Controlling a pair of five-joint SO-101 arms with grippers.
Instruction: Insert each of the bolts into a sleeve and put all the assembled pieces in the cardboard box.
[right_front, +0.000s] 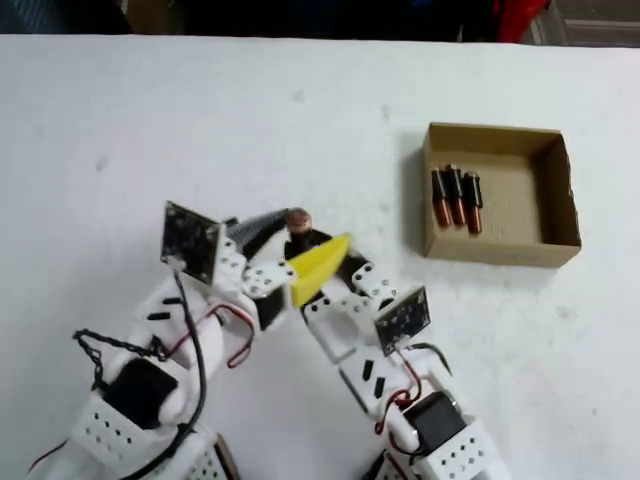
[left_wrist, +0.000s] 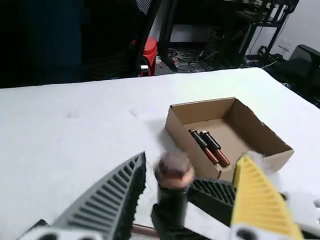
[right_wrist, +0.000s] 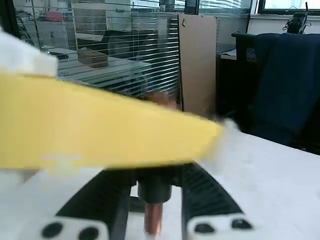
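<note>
A black sleeve (left_wrist: 172, 197) with a copper-headed bolt (left_wrist: 174, 167) through it stands upright above the table. My right gripper (right_front: 306, 240), with black fingers (right_wrist: 205, 200), is shut on the sleeve (right_wrist: 155, 189), and the bolt's copper tip (right_wrist: 152, 220) pokes out below. My left gripper (left_wrist: 194, 160) is open around the piece, its grey finger (left_wrist: 115, 200) on one side and its yellow finger (left_wrist: 260, 200) on the other. From above, the bolt head (right_front: 297, 218) shows where the two arms meet. The cardboard box (right_front: 555, 200) lies to the right and holds three assembled pieces (right_front: 456, 198).
The left gripper's yellow finger (right_wrist: 100, 125) crosses in front of the right wrist camera. The box (left_wrist: 185, 122) is a short way beyond the grippers. White table (right_front: 300, 120) stretches bare to the far and left sides.
</note>
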